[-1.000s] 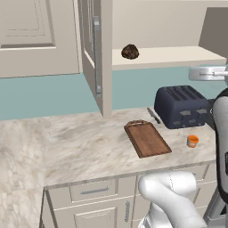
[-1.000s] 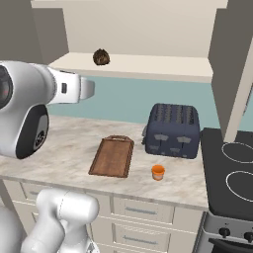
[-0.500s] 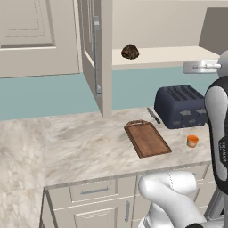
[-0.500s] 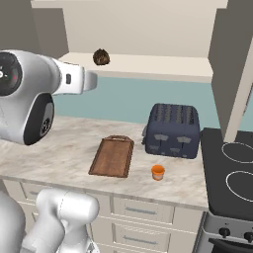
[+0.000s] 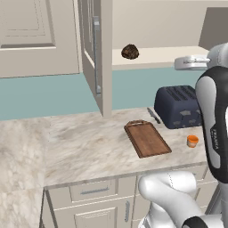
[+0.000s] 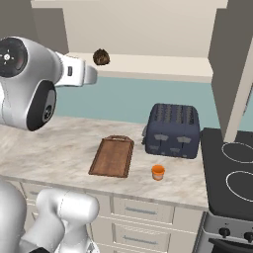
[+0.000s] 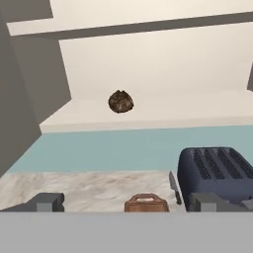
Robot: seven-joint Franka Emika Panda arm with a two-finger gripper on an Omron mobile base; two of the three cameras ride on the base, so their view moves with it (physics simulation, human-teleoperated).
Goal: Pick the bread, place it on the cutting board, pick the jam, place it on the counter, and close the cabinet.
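- The counter [image 5: 84, 147] (marbled beige stone) carries the cutting board [image 5: 147, 138], a dark blue toaster [image 5: 178, 106], a knife [image 5: 153, 115] beside it, and the jam [image 5: 192, 141].
- The cabinet [image 5: 95, 53] shelf [image 6: 163, 66] holds the bread [image 5: 130, 52].

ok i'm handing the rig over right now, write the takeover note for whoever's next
Claw: open, empty, raised, facing the open cabinet.
Bread: on the cabinet shelf, not yet picked.
Cutting board: bare, on the counter left of the toaster.
Jam: already on the counter in front of the toaster.
Done: nothing certain beyond the jam's place.
Left: grasp bread, set it on the board, check jam, close cabinet door.
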